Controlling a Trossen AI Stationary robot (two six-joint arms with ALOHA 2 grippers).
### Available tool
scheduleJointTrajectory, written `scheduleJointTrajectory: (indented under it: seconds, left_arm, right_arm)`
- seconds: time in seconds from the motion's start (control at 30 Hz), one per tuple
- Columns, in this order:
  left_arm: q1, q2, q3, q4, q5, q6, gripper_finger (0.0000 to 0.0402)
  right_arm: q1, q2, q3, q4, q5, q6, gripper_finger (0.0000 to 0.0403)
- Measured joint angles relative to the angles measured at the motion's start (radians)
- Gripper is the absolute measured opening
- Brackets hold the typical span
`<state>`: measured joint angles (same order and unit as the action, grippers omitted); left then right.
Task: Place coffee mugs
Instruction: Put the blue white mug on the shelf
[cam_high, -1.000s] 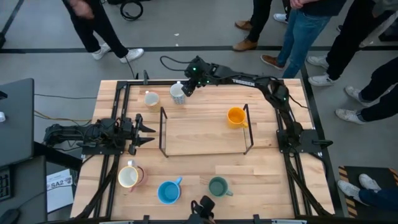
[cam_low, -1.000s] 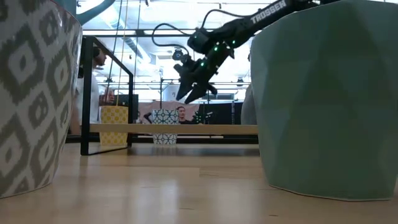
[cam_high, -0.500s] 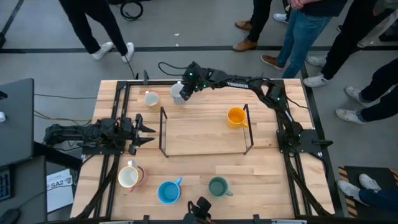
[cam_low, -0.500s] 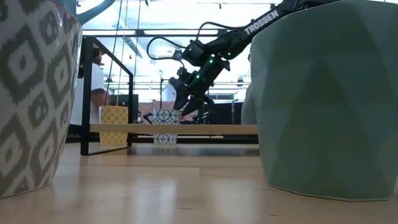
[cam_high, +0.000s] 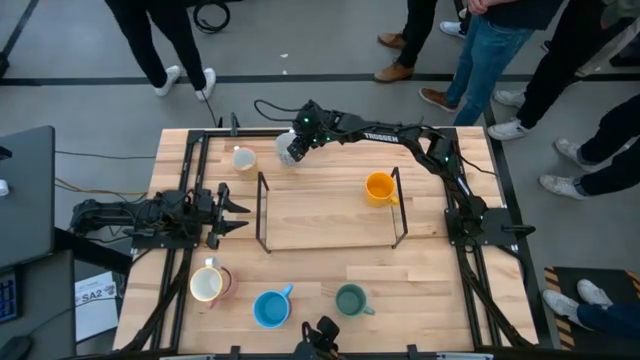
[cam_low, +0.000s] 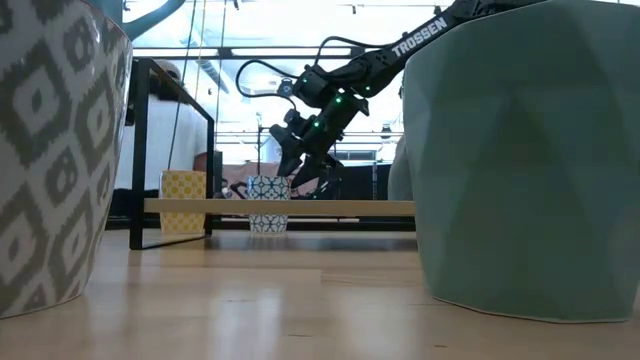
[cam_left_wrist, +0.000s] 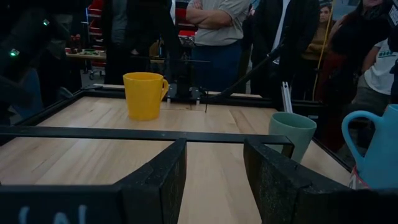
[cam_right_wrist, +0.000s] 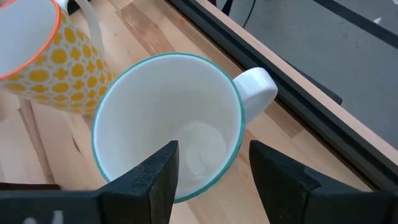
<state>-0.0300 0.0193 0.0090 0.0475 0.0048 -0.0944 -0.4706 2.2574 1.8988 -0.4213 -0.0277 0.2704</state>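
A white mug with a teal rim and teal pattern (cam_right_wrist: 186, 93) stands upright on its base near the table's far edge (cam_high: 287, 156) (cam_low: 267, 203). My right gripper (cam_right_wrist: 214, 152) (cam_high: 294, 149) is open and comes down on it from above. One finger is inside the cup and the other is outside, beside the handle (cam_right_wrist: 255, 87). A cream-yellow dotted mug (cam_right_wrist: 37, 62) (cam_high: 243, 158) stands just left of it. My left gripper (cam_high: 238, 211) (cam_left_wrist: 214, 149) is open and waits at the table's left side. My right gripper has its fingers on either side of the mug's wall (cam_right_wrist: 239, 146) close to the handle, pointing down from above. I cannot tell whether either finger touches the wall. The mug stands on the table.
A black wire rack (cam_high: 330, 212) sits in the table's middle with an orange mug (cam_high: 378, 186) (cam_left_wrist: 144, 94) at its right end. Pink-and-cream (cam_high: 208, 283), blue (cam_high: 270, 308) and green (cam_high: 350, 299) mugs stand along the near edge. People stand beyond the far edge.
My right gripper has come down and moved a little toward the table's left, from above the white mug to straddling its wall. The mug has stayed in place.
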Motion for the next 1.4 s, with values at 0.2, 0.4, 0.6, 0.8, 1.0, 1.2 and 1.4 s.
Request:
scheduleJointTrajectory:
  seconds: [0.2,0.4,0.6,0.8,1.0,1.2,1.4]
  left_arm:
    - [0.0,0.0,0.0,0.0,0.0,0.0,0.0167]
    - [0.0,0.0,0.0,0.0,0.0,0.0,0.0167]
    - [0.0,0.0,0.0,0.0,0.0,0.0,0.0167]
    - [0.0,0.0,0.0,0.0,0.0,0.0,0.0167]
    - [0.0,0.0,0.0,0.0,0.0,0.0,0.0167]
    - [0.0,0.0,0.0,0.0,0.0,0.0,0.0167]
    - [0.0,0.0,0.0,0.0,0.0,0.0,0.0167]
  right_arm:
    - [-0.002,0.0,0.0,-0.012,0.001,0.003,0.0186]
    - [-0.004,0.0,-0.001,-0.07,0.009,0.002,0.0152]
    - [-0.004,0.0,-0.001,-0.087,0.009,0.001,0.0111]
    - [-0.004,0.0,-0.001,-0.083,0.009,0.0,0.0047]
    - [-0.005,0.0,0.0,-0.081,0.007,0.0,0.0026]
    - [-0.006,-0.003,0.0,-0.083,0.005,0.0,0.0026]
    - [-0.019,-0.029,-0.002,-0.106,-0.034,-0.002,0.0026]
